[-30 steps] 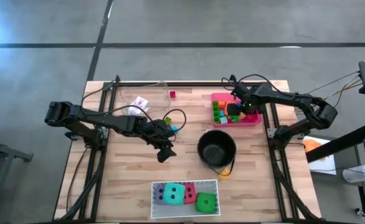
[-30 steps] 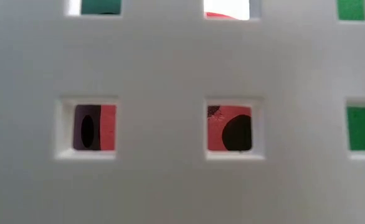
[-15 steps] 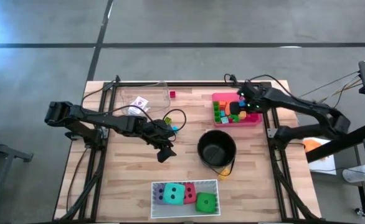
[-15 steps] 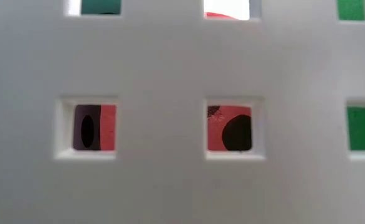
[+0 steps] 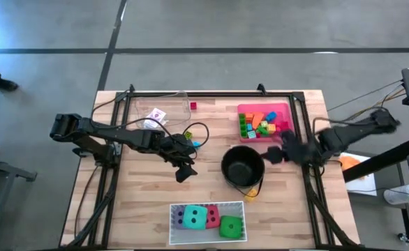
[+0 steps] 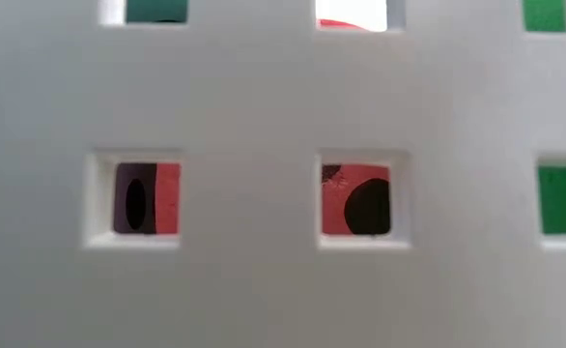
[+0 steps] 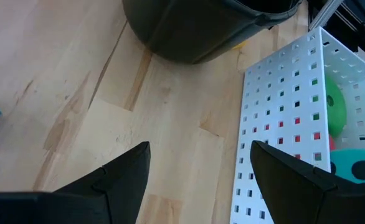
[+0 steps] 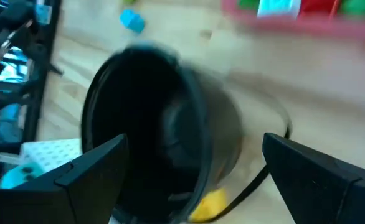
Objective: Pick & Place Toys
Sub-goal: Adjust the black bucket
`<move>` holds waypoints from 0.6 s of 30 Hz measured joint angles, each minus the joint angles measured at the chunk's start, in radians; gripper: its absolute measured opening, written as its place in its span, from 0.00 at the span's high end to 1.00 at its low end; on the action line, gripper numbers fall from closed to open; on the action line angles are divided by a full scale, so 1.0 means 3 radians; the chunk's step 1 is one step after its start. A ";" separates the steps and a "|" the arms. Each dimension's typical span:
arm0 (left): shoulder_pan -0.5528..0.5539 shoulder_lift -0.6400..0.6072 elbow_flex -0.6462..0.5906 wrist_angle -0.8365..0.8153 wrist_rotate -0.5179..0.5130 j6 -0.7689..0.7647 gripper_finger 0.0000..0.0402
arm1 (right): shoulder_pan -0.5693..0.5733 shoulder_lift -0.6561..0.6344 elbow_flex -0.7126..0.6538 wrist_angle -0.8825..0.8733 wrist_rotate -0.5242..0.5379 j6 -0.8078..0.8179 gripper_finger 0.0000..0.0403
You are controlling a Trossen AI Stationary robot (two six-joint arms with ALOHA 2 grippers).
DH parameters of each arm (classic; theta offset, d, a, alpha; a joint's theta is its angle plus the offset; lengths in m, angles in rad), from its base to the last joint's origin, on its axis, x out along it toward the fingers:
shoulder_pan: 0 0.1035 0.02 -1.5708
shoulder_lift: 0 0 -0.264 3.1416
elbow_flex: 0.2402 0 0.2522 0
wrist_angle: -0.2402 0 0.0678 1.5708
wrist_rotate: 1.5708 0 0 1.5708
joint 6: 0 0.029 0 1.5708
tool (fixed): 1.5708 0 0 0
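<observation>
The four soft dice lie in the white tray [image 5: 208,204] at the near edge: purple [image 5: 180,220], teal [image 5: 196,217], red [image 5: 212,213] and green [image 5: 231,226]. Several bright blocks [image 5: 260,125] lie in the pink tray [image 5: 283,108]. A red block [image 5: 192,106] and a teal block [image 5: 194,144] lie loose on the table. Cards [image 5: 155,114] lie in the clear tray. My left gripper [image 5: 183,173] is open and empty over bare wood, left of the black pot [image 5: 242,166]. My right gripper [image 5: 274,155] is open and empty just right of the pot.
The black pot [image 8: 164,124] stands mid-table with a yellow piece [image 5: 250,192] at its near side. In the low view the white tray's perforated wall [image 6: 264,97] fills the picture. Cables [image 5: 197,129] lie near the clear tray [image 5: 180,97]. Bare wood lies at the near left.
My right gripper has left the pink tray and gone toward the table's near edge, and now stands beside the pot's right side. The blocks in the pink tray, hidden under it before, now show. My left arm has kept still.
</observation>
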 joint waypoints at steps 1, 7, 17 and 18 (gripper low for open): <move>0.0000 0.0000 0.0000 0.0007 0.0000 0.0017 0.31 | 0.0218 0.0029 0.0000 -0.0009 0.0137 0.0257 0.10; 0.0001 0.0000 0.0000 0.0043 0.0000 0.0027 0.31 | 0.0919 0.0377 0.0001 0.0016 0.0562 0.1339 0.10; 0.0001 0.0000 0.0000 0.0050 0.0000 0.0024 0.31 | 0.0806 0.0985 0.0160 -0.0014 0.0574 0.1672 0.10; 0.0001 0.0000 0.0000 0.0050 0.0000 0.0022 0.31 | 0.0795 0.1008 0.0181 -0.0016 0.0573 0.1671 0.10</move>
